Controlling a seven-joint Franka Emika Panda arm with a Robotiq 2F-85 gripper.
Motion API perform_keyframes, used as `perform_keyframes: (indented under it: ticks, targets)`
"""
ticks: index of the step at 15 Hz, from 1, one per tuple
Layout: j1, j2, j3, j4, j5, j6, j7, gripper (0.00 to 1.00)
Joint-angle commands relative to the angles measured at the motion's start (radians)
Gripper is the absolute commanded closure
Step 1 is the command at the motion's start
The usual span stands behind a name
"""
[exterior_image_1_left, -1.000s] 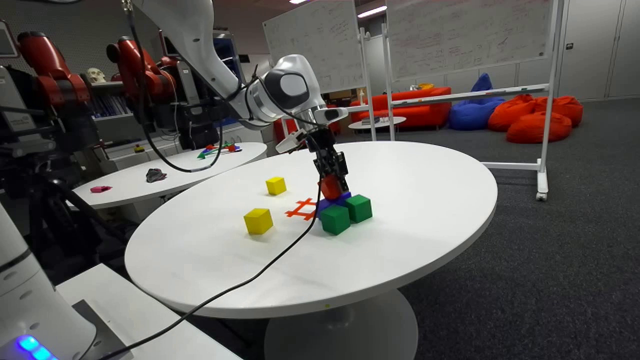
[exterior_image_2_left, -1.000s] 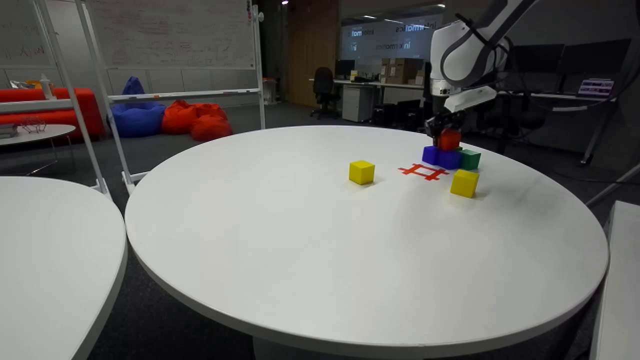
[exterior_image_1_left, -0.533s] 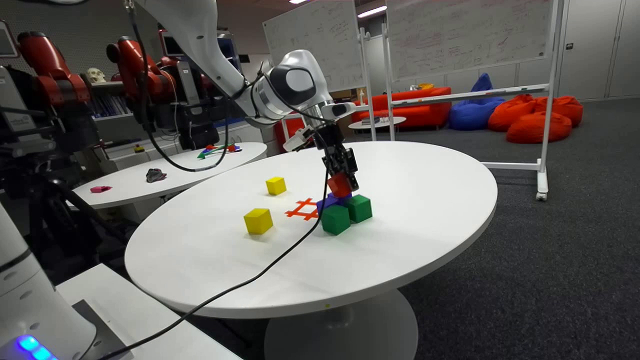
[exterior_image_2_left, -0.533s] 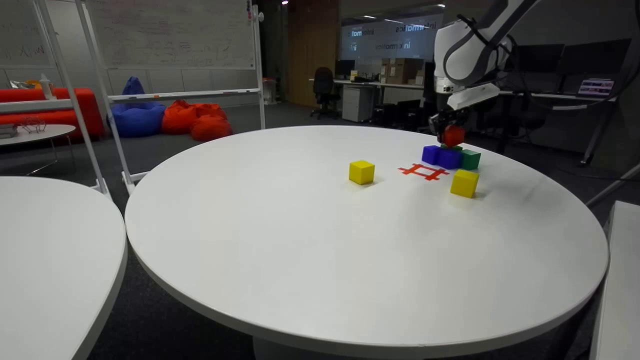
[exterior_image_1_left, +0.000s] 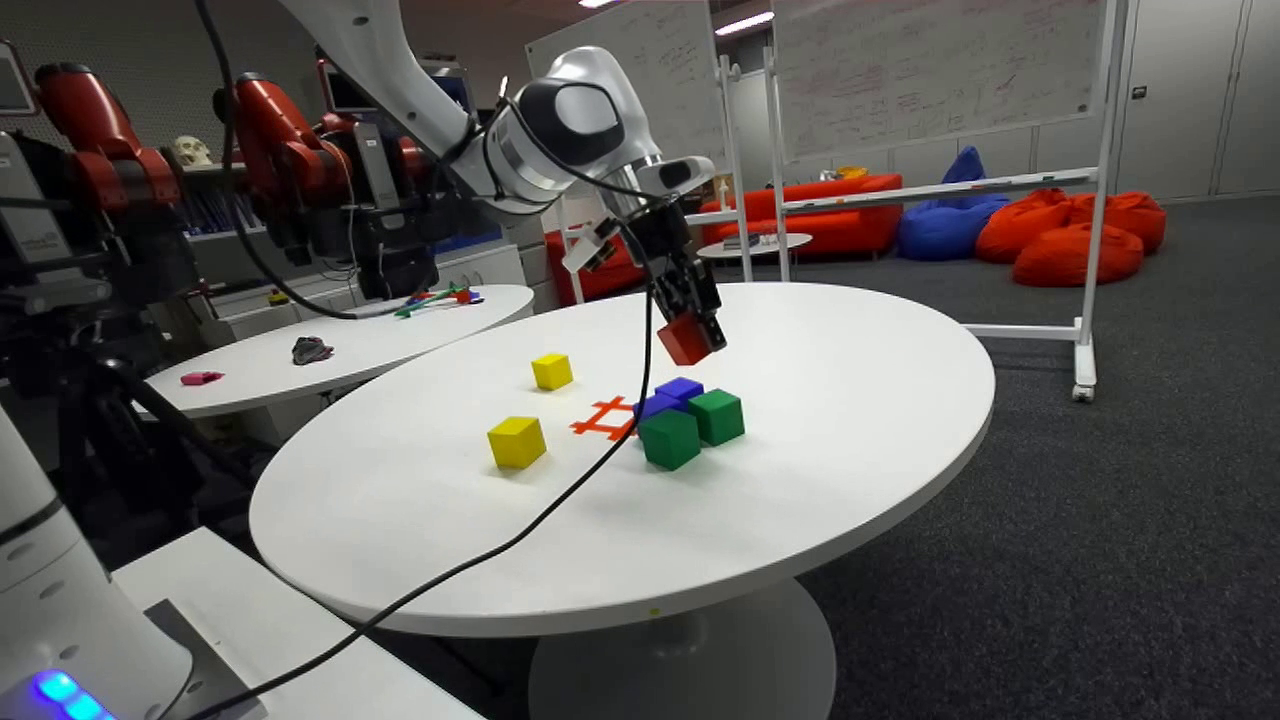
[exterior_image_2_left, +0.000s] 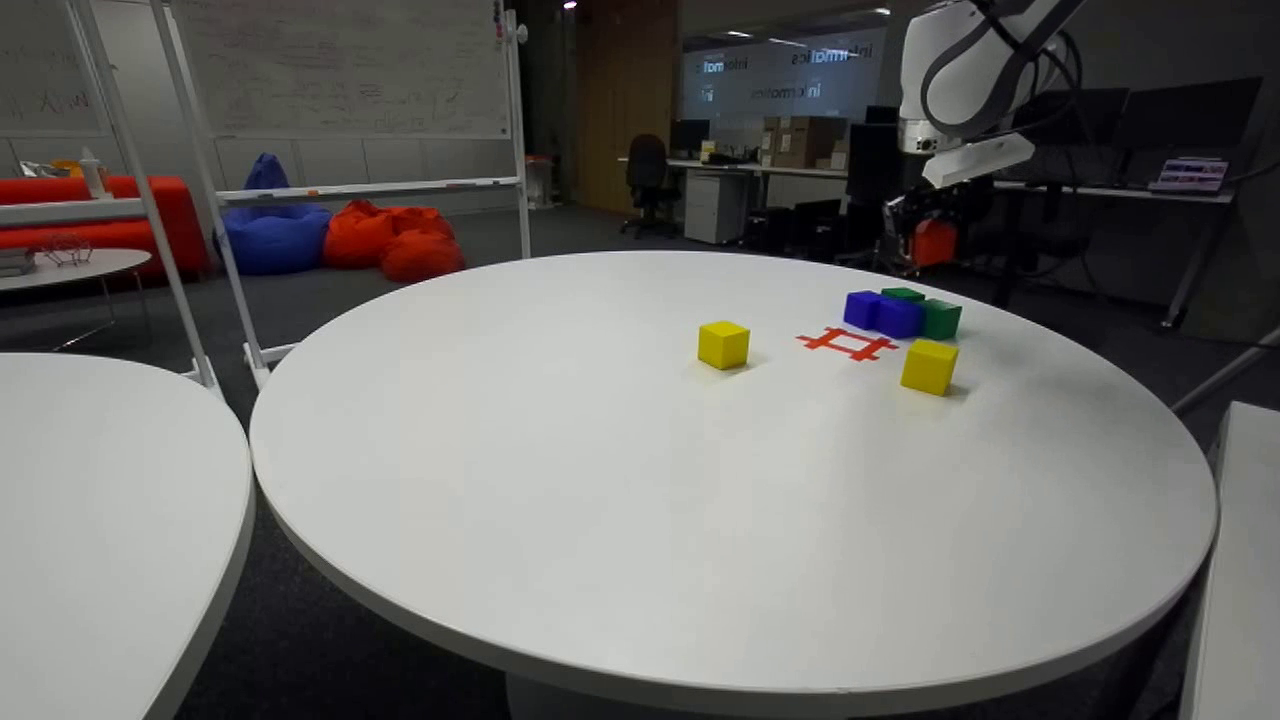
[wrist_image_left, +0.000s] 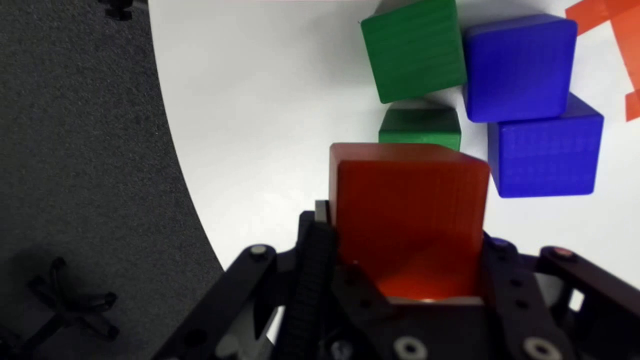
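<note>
My gripper (wrist_image_left: 407, 225) is shut on a red cube (wrist_image_left: 410, 210), one finger along each side of it. The red cube (exterior_image_1_left: 685, 340) hangs tilted in the air above a cluster of cubes, apart from them. In that cluster, two blue cubes (exterior_image_1_left: 680, 390) (exterior_image_1_left: 657, 406) stand beside two green cubes (exterior_image_1_left: 671, 441) (exterior_image_1_left: 717, 417). From the wrist, the held cube hides part of one green cube (wrist_image_left: 420, 125), while the nearer blue cube (wrist_image_left: 550, 157) lies to its right. Two yellow cubes (exterior_image_2_left: 724, 345) (exterior_image_2_left: 929, 367) stand apart on the table.
Red tape (wrist_image_left: 631, 42) marks a square on the round white table (exterior_image_2_left: 600, 470), beside the blue cubes. A black cable (exterior_image_1_left: 499, 549) hangs from the arm across the table's front. Another white table (exterior_image_2_left: 110, 520) adjoins this one.
The gripper has lifted the red cube up from just over the blue cubes and shifted it rightward in both exterior views. The other cubes have stayed put.
</note>
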Motion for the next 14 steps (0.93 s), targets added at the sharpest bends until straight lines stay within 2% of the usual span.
perform_keyframes:
  ticks: [1,5,6,12,13,14]
  targets:
    - [-0.006,-0.079,-0.008,-0.068,-0.044,0.014,0.042,0.69]
    - [-0.024,-0.068,0.001,-0.058,-0.034,0.020,0.035,0.69]
    - [-0.027,-0.041,0.013,-0.023,-0.019,-0.003,0.016,0.44]
    - [-0.032,-0.041,0.012,-0.024,-0.019,-0.003,0.015,0.44]
    - [-0.032,-0.041,0.012,-0.024,-0.019,-0.003,0.015,0.69]
    - [-0.039,-0.040,0.028,-0.024,-0.003,0.007,-0.022,0.69]
